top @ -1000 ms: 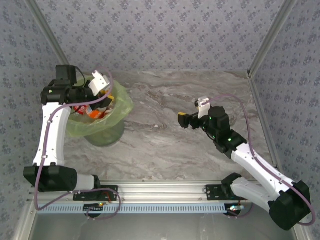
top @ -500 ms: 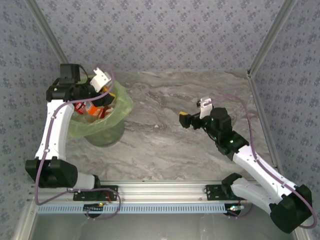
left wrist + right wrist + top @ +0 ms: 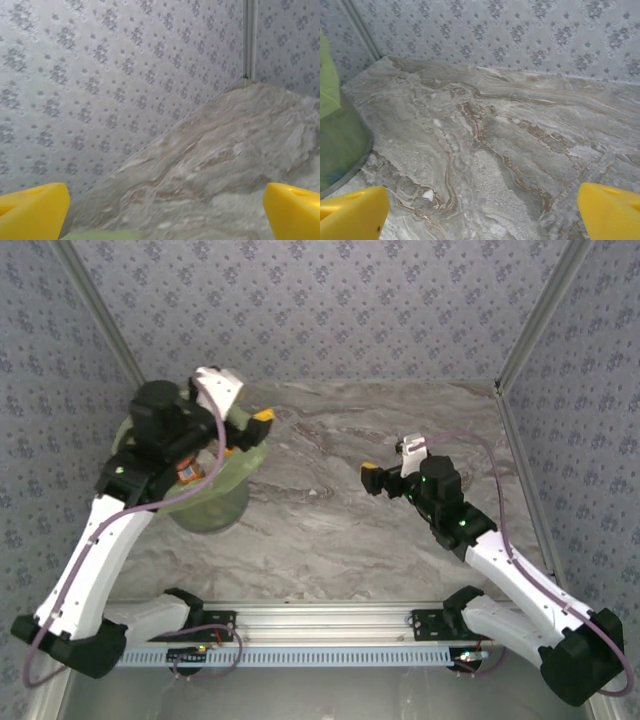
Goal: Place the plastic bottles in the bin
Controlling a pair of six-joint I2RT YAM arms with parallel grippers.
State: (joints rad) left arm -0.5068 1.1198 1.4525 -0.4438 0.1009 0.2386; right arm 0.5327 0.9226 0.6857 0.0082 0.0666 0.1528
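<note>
Small plastic bottles (image 3: 188,471) lie inside round green-lined bin (image 3: 215,505). Left gripper (image 3: 247,433) above its rim, jaws spread, empty: likely release pose. Right gripper (image 3: 386,468) spread too, idle over marble table (image 3: 330,530).

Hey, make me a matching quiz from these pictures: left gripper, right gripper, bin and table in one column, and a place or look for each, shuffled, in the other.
1 left gripper
2 right gripper
3 bin
4 table

A grey, marbled
B open, over bare surface right of centre
C round, light green
D open, at the bin's far rim

Pairs: 1-D, 2-B, 3-C, 4-A
</note>
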